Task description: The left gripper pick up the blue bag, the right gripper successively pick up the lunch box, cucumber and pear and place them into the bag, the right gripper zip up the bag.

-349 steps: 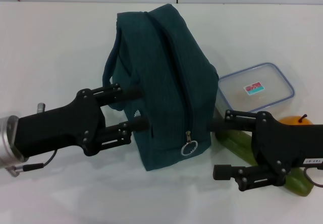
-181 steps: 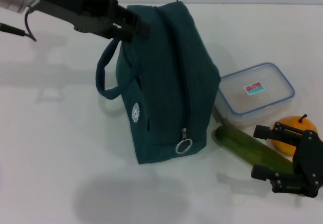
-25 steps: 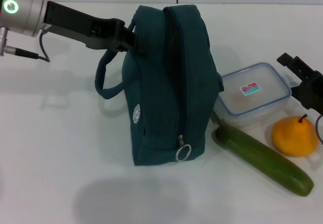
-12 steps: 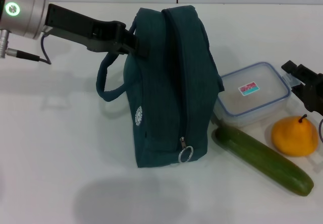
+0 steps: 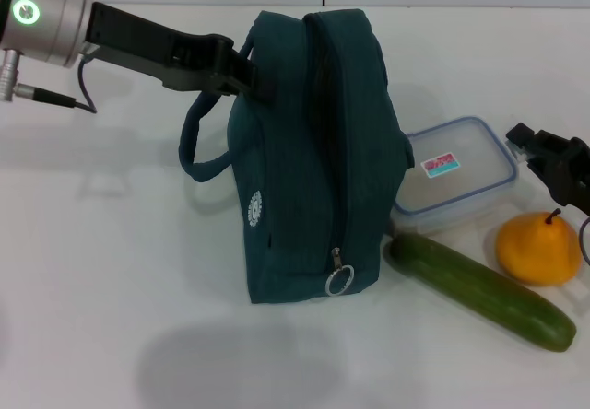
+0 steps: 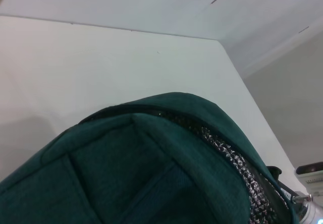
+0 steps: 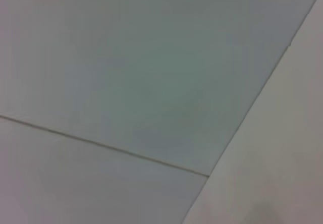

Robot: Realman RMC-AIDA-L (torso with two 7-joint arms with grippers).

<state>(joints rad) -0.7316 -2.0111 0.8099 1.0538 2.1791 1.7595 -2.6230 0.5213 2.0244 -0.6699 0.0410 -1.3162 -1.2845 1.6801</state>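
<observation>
The left claw, clamped on the bag, props it upright for loading, while the right claw, fingers nearly shut, nears the lunch box.

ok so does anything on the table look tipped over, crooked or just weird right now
Nothing stands out: the lunch box sits flat, right beside the blue bag. The left tool grips the bag's upper left edge. The cucumber and pear lie normally, with the right tool behind the pear.

Upright blue bag; lunch box, cucumber, pear beside it.
</observation>
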